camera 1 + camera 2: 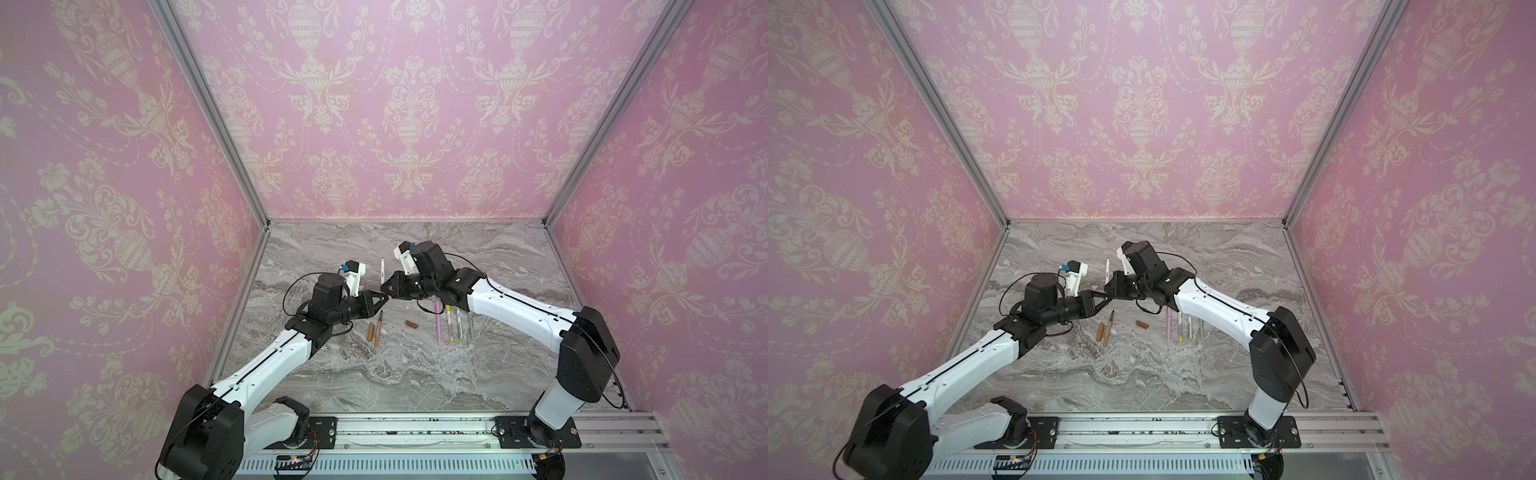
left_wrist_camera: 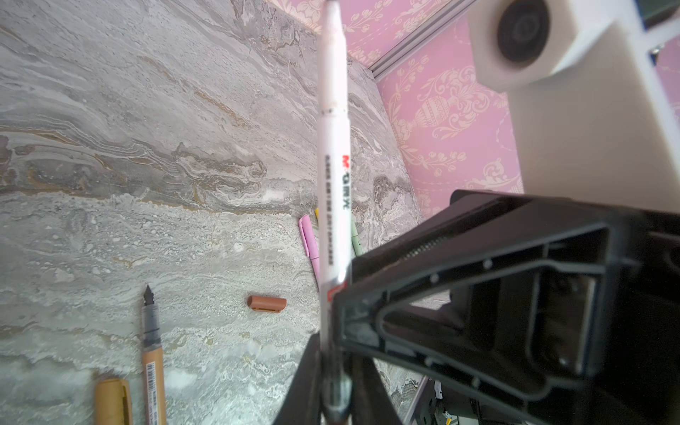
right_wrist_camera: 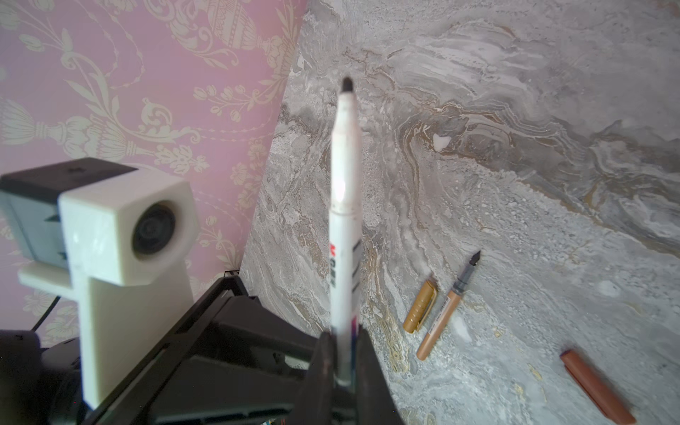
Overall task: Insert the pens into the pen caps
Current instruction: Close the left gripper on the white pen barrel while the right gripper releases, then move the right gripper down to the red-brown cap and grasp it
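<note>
A white pen (image 1: 382,270) (image 1: 1107,269) stands nearly upright above the middle of the table, dark tip up. My right gripper (image 1: 383,287) (image 3: 344,368) is shut on its lower barrel. My left gripper (image 1: 386,296) (image 2: 333,386) meets it from the left and is shut on the same pen's bottom end (image 2: 334,165). On the table lie a brown cap (image 1: 411,323) (image 2: 266,303), an uncapped tan pen (image 1: 379,330) (image 3: 445,312) and a tan cap (image 1: 370,331) (image 3: 419,307) beside it.
Several capped pens lie side by side under the right forearm: pink (image 1: 438,322), yellow-ended (image 1: 449,324), green-ended (image 1: 459,326) and sage (image 1: 471,326). Pink patterned walls close in the marble table (image 1: 415,374) on three sides. A rail (image 1: 415,432) runs along the front.
</note>
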You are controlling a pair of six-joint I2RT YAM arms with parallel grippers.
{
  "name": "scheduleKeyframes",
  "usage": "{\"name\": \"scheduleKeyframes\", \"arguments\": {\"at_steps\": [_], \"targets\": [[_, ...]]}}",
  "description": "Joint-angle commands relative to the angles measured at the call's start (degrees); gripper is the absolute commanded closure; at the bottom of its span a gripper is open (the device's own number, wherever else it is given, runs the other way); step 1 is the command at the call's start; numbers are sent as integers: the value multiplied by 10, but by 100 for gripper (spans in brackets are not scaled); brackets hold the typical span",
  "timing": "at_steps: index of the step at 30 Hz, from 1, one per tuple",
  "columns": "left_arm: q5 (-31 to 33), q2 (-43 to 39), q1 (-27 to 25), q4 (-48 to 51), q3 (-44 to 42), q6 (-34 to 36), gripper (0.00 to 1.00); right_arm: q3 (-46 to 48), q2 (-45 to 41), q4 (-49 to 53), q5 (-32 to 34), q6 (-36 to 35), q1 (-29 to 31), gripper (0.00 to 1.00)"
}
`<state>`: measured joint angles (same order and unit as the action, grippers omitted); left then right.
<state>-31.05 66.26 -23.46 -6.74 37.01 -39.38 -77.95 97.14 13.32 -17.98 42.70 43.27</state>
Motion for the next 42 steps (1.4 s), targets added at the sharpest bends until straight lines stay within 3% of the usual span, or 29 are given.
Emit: {"name": "scheduleKeyframes", "arguments": {"at_steps": [1, 5, 10, 15, 22, 28, 35, 42], "targets": [[14, 7, 2, -3, 16, 11, 93, -21, -12, 29, 1, -23, 9, 100], [14, 10, 2, 1, 16, 16, 100, -30, -15, 43, 15, -30, 8, 100], [21, 10, 2, 23, 14, 28, 100, -40, -38, 67, 46, -43, 8, 66], [30, 8, 2, 52, 0, 39, 100, -38, -73, 113, 84, -56, 4, 51], [74, -14, 2, 135, 3, 83, 100, -11, -77, 228, 118, -63, -12, 49], [98, -35, 2, 186, 2, 105, 100, -33, 5, 338, 95, -81, -19, 48], [116, -57, -2, 198, -8, 117, 100, -16, 61, 286, 8, -26, -11, 44], [117, -65, -4, 198, -6, 120, 100, -7, 116, 232, -21, 29, -9, 42]]}}
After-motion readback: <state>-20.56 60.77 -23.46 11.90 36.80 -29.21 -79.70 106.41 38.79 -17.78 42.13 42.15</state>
